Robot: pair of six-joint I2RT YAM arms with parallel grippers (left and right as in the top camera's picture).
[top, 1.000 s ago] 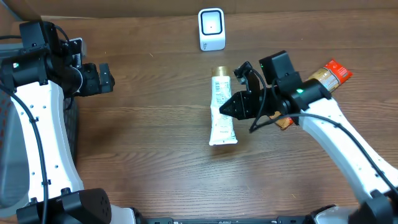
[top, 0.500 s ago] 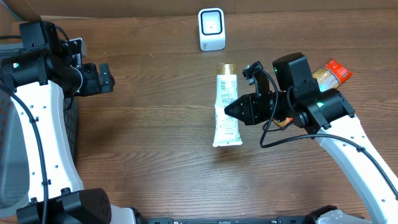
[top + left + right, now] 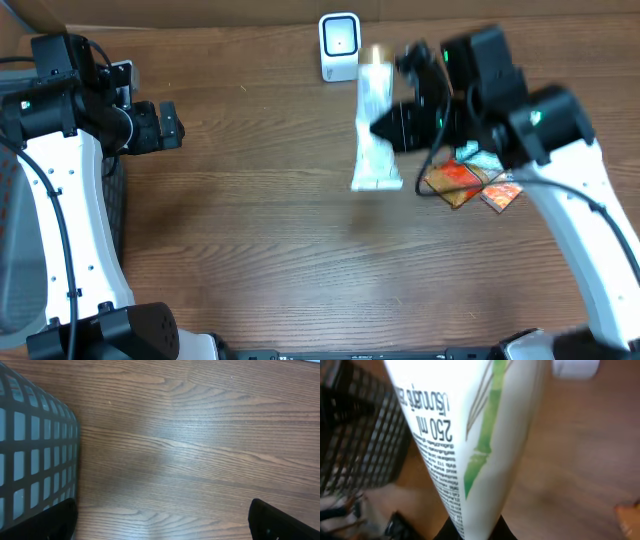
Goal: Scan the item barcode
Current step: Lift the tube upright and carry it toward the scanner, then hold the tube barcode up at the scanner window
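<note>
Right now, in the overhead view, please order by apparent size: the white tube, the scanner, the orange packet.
1. White tube, though lifted nearer the camera.
2-3. Scanner and orange packet look alike; packet partly hidden.

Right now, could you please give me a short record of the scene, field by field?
Held item: white tube, printed 250 ml, blurred in the overhead view
Right gripper: shut on the tube's side
Left gripper: open, empty, near the black mesh basket
Scanner: white, upright at the far side of the table, close to the tube's cap end
Other items: orange packets on the table under the right arm
Barcode: not visible in any view
</note>
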